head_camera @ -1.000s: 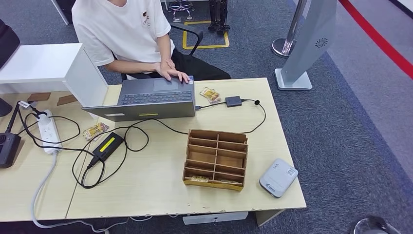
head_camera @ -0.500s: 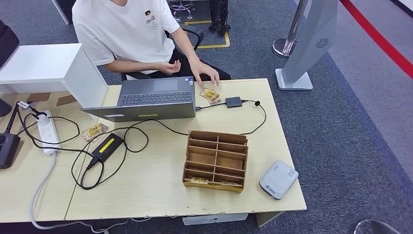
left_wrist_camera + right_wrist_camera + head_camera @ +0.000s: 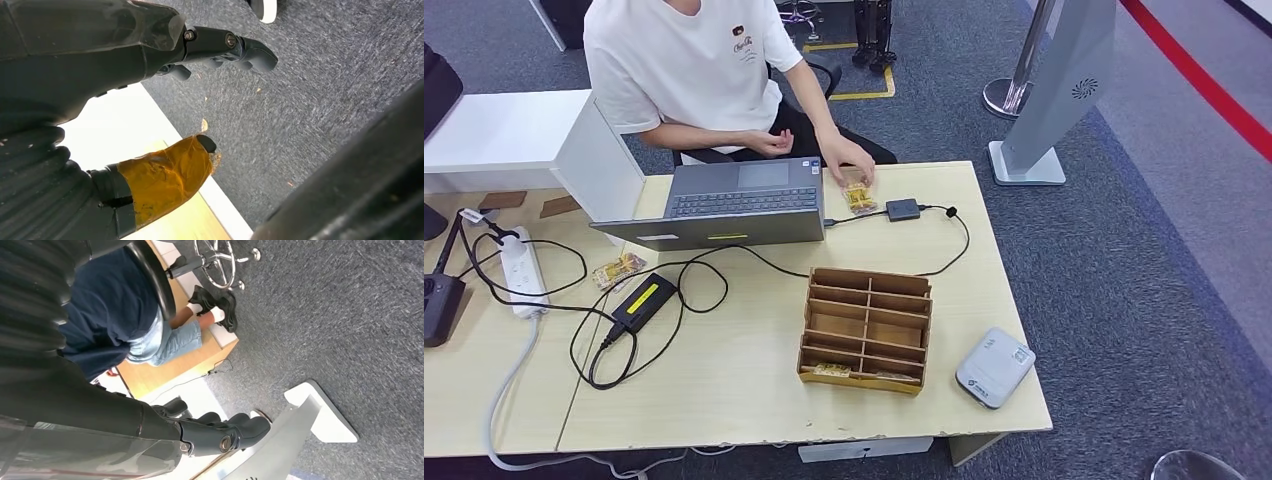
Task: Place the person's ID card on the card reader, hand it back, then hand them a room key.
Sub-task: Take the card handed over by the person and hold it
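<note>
A small yellow-patterned card (image 3: pixel 858 198) lies on the far side of the table (image 3: pixel 724 400), beside the laptop (image 3: pixel 724 203). The seated person's hand (image 3: pixel 848 160) rests on its far end. The grey-white card reader (image 3: pixel 995 366) sits at the table's near right corner. A wooden slotted box (image 3: pixel 866 328) stands in the middle, with flat cards (image 3: pixel 834 370) in its front row. My left hand (image 3: pixel 165 65) hangs beside the table's edge over the carpet, holding nothing, its fingers (image 3: pixel 235 47) apart from the orange-taped thumb (image 3: pixel 167 177). My right hand (image 3: pixel 150 435) hangs over the carpet too, fingers (image 3: pixel 225 432) loosely extended and empty.
Black cables (image 3: pixel 674 300), a power brick (image 3: pixel 645 301) and a white power strip (image 3: pixel 521 270) lie on the table's left half. A small black adapter (image 3: pixel 903 209) sits behind the box. A white cabinet (image 3: pixel 514 140) stands far left. A grey sign stand (image 3: pixel 1049 90) is on the carpet, right.
The person's hand has left the laptop's edge and reached right onto the yellow card. The person has shifted a little to the right. My hands have not come into the head view.
</note>
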Controlling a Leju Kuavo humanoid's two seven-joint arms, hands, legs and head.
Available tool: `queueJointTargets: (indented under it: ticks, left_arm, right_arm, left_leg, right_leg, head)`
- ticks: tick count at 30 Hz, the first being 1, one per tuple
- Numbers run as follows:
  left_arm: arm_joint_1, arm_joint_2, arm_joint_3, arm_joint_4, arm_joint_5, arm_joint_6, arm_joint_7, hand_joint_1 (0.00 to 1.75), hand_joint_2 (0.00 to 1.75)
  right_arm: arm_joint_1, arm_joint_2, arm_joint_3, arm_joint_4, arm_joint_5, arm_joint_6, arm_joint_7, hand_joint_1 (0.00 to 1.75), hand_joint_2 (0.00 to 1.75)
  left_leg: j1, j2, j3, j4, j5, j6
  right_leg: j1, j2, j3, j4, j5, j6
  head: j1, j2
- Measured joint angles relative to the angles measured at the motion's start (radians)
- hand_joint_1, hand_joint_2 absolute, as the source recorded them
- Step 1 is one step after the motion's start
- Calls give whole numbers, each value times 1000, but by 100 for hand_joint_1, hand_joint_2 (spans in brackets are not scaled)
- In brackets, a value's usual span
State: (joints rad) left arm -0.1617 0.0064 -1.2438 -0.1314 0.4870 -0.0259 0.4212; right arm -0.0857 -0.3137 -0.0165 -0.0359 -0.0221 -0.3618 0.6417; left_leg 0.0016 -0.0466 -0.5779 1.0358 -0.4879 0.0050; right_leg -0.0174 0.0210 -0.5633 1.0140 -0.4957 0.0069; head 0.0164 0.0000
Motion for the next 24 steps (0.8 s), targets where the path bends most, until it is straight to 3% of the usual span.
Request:
queueJointTargets:
  ticks: [2, 4, 6, 7, 8, 9, 12, 13, 14, 15, 17, 19, 21, 24]
  left_arm:
    - [28, -28, 58, -1, 179, 71, -46, 0, 175]
    - [71, -49, 157, -1, 363, 113, -86, 0, 175]
    - [99, -46, 228, -1, 412, 98, -97, 0, 175]
    - [104, -38, 247, -1, 402, 80, -96, 0, 175]
    - [109, -28, 259, -1, 384, 58, -96, 0, 175]
    - [114, -17, 268, -1, 371, 36, -96, 0, 175]
    - [130, 10, 281, -1, 352, -5, -95, 0, 175]
    - [133, 16, 282, -1, 350, -9, -95, 0, 175]
    - [135, 21, 283, -1, 347, -12, -96, 0, 175]
    - [136, 27, 283, -1, 342, -17, -100, 0, 175]
    - [136, 36, 283, -1, 328, -34, -115, 0, 175]
    - [132, 45, 283, -1, 319, -54, -131, 0, 175]
    - [125, 54, 283, -1, 315, -68, -143, 0, 175]
    - [121, 64, 282, -1, 312, -76, -151, 0, 175]
  right_arm:
    - [119, 82, -33, -198, 205, -153, -179, 0, 175]
    - [218, 137, -17, -536, 569, -246, -439, 0, 175]
    - [220, 102, 92, -864, 1094, -159, -620, 0, 175]
    - [215, 65, 155, -1008, 1331, -87, -644, 0, 175]
    - [223, 21, 210, -1138, 1502, -8, -616, 0, 175]
    - [241, -19, 242, -1249, 1587, 50, -537, 0, 175]
    - [292, -68, 215, -1445, 1578, 54, -223, 0, 175]
    - [296, -68, 178, -1480, 1567, 26, -164, 0, 175]
    - [291, -74, 135, -1505, 1545, 10, -155, 0, 175]
    - [271, -92, 97, -1514, 1506, 11, -187, 0, 175]
    - [154, -177, 50, -1456, 1375, 41, -343, 0, 175]
    - [-113, -299, 36, -1259, 1264, 57, -551, 0, 175]
    - [-430, -391, 50, -1014, 1269, 39, -706, 0, 175]
    - [-748, -444, 110, -749, 1330, -10, -759, 0, 175]
  left_leg:
    - [4, -9, -5, -1, -2, -2]
    - [2, -3, -10, -2, -4, -3]
    - [-6, 21, -4, -4, -4, -2]
    - [-8, 27, 0, -4, -3, 0]
    - [-7, 22, 4, -4, -2, 0]
    - [-4, 15, 7, -3, -2, 0]
    - [-2, 5, 2, -2, 0, -3]
    - [-2, 6, 1, -3, 0, -3]
    - [-2, 8, 1, -3, 0, -3]
    - [-1, 10, 0, -3, -1, -3]
    - [-3, 16, -5, -2, -1, -1]
    - [-8, 24, -12, -2, 1, 3]
    - [-10, 24, -13, 0, 6, 5]
    - [-4, 11, -10, 2, 11, 4]
  right_leg:
    - [5, -9, 9, -1, -3, -2]
    - [4, -2, 6, 1, -2, -6]
    - [-6, 22, -10, 3, 1, -4]
    - [-8, 28, -14, 3, 1, -1]
    - [-7, 23, -12, 2, 0, 0]
    - [-4, 15, -9, 1, -2, -1]
    - [-1, 5, -4, 2, -1, -5]
    - [-2, 6, -4, 3, 0, -6]
    - [-2, 7, -4, 3, 0, -6]
    - [-1, 9, -5, 3, 1, -6]
    - [-4, 16, -7, 4, 3, -4]
    - [-10, 23, -14, 6, 8, 1]
    - [-12, 24, -18, 5, 12, 4]
    - [-6, 11, -14, 2, 13, 4]
  head:
    - [4, 0]
    - [19, 0]
    - [10, 0]
    - [-2, 0]
    - [-12, 0]
    - [-15, 0]
    - [-11, 0]
    - [-12, 0]
    - [-11, 0]
    - [-11, 0]
    - [-12, 0]
    - [-13, 0]
    - [-12, 0]
    - [-10, 0]
